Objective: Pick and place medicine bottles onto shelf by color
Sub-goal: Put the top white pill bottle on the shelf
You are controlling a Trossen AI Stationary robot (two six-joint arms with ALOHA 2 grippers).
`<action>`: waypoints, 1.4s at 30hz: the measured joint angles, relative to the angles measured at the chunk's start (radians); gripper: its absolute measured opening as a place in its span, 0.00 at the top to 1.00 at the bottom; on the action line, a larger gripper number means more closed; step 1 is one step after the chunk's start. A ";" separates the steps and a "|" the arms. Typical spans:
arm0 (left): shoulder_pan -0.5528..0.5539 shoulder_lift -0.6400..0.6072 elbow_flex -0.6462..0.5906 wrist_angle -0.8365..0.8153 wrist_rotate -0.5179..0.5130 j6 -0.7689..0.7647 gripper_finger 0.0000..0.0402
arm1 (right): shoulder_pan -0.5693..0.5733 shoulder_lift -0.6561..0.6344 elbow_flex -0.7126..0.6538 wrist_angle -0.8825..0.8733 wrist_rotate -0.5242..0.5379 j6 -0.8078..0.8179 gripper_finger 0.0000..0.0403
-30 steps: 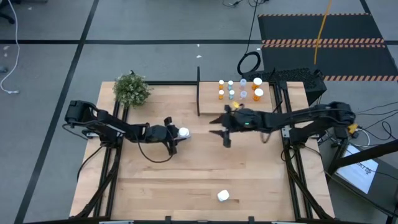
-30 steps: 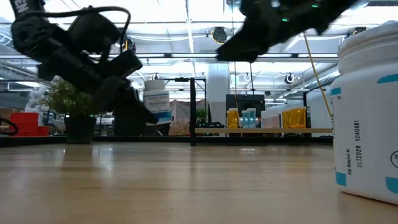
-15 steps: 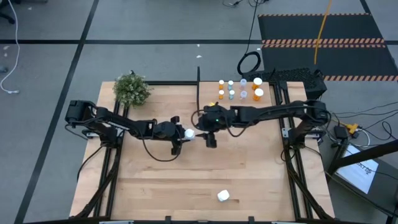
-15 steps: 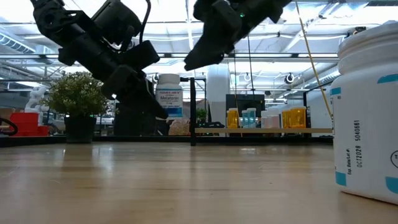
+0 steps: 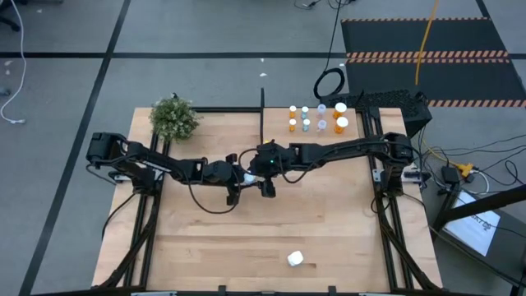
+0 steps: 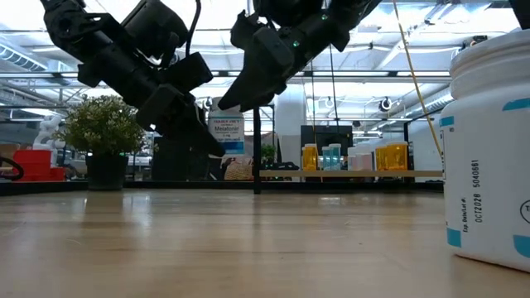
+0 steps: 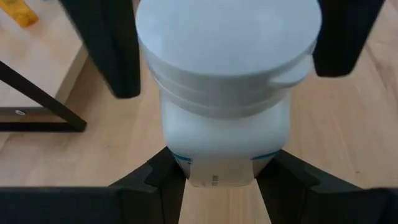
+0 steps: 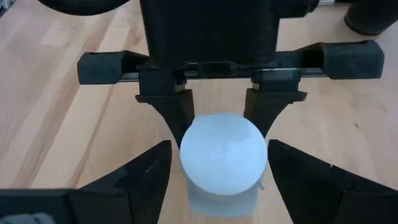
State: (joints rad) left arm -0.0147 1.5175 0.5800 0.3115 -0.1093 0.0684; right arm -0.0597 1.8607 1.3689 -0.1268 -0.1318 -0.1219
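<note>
- The white bottle [image 5: 247, 175] is above the middle of the table [image 5: 329, 238], and the left gripper [image 5: 240, 178] grasps it by the lower body, the two fingers clamped on the base end.
- In the left wrist view the white cap [image 7: 227, 37] points up toward the camera, so the long axis of the bottle is about upright, across the line of the left gripper.
- The right gripper [image 5: 261, 171] comes from the right and faces the cap end; its fingers [image 8: 146, 171] stand apart on both sides of the bottle, and I see no contact with it.
- So the bottle lies between the two grippers, base in the left one and cap between the open fingers of the right one; my judgement is that a handover is prepared.
- The right arm is the nearer one to the shelf [image 5: 279, 136], which stands at the far side of the table, to the right of centre, with orange bottles [image 5: 292, 124] and small pale ones [image 5: 306, 124] already in rows.
- For the next move the right fingers must close around the cap end before the left ones let go; otherwise the bottle can fall.
- One more white bottle [image 5: 295, 259] stands alone at the near edge, well apart from both arms.
</note>
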 joint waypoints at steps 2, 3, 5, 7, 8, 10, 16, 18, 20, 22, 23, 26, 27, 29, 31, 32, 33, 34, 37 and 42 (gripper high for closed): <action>0.000 0.000 0.000 0.002 0.000 0.000 0.58 | -0.005 0.000 0.000 0.003 -0.001 -0.003 0.35; 0.000 0.000 0.000 0.002 0.000 -0.001 0.58 | -0.007 -0.001 0.001 0.006 -0.001 -0.003 0.35; 0.000 0.000 0.000 0.002 -0.002 -0.002 0.58 | -0.013 -0.001 0.001 0.004 -0.001 -0.005 0.35; 0.000 0.000 0.000 0.007 -0.003 -0.002 0.58 | -0.018 -0.001 0.001 -0.003 -0.011 -0.004 0.36; 0.001 0.000 0.000 0.011 -0.003 -0.002 0.58 | -0.019 -0.001 0.001 -0.014 -0.028 -0.005 0.37; 0.000 0.000 0.000 0.023 -0.002 0.001 0.58 | -0.020 -0.001 0.001 -0.033 -0.034 -0.007 0.39; 0.000 0.000 0.000 0.045 0.004 0.000 0.58 | -0.019 -0.001 0.001 -0.028 -0.029 -0.029 0.45; 0.000 0.000 0.000 0.046 0.004 -0.004 0.58 | -0.019 -0.001 0.001 -0.024 -0.029 -0.046 0.46; 0.000 0.000 0.000 0.047 0.005 -0.011 0.58 | -0.018 -0.001 0.001 -0.019 -0.027 -0.063 0.47; 0.000 0.001 0.000 0.053 0.005 -0.011 0.58 | -0.018 -0.001 0.001 -0.020 -0.027 -0.066 0.49; 0.000 0.001 0.000 0.058 0.005 -0.012 0.58 | -0.018 -0.001 0.001 -0.021 -0.027 -0.066 0.50; 0.000 0.001 0.000 0.060 0.005 -0.021 0.58 | -0.018 -0.001 0.001 -0.022 -0.027 -0.063 0.54; 0.000 0.001 0.000 0.059 0.004 -0.025 0.58 | -0.018 -0.001 0.001 -0.022 -0.027 -0.062 0.55; 0.000 0.001 0.000 0.059 0.004 -0.029 0.58 | -0.018 -0.001 0.001 -0.023 -0.028 -0.060 0.58; 0.000 0.001 0.000 0.059 0.004 -0.030 0.58 | -0.018 -0.001 0.001 -0.025 -0.028 -0.059 0.59; -0.001 0.001 0.000 0.059 0.005 -0.034 0.58 | -0.018 -0.001 0.001 -0.026 -0.028 -0.057 0.59; -0.001 0.001 0.000 0.059 0.005 -0.039 0.58 | -0.018 -0.001 0.001 -0.027 -0.029 -0.055 0.58; -0.001 0.001 0.000 0.059 0.005 -0.044 0.57 | -0.018 -0.001 0.001 -0.028 -0.029 -0.051 0.58; -0.002 0.001 0.000 0.060 0.000 -0.066 0.55 | -0.017 -0.001 0.001 -0.031 -0.030 -0.048 0.58; -0.024 0.001 0.000 0.062 -0.048 -0.099 0.41 | -0.017 -0.001 0.001 -0.048 -0.028 -0.048 0.58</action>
State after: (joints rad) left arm -0.0387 1.5188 0.5797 0.3734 -0.1572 -0.0306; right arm -0.0769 1.8595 1.3697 -0.1747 -0.1596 -0.1699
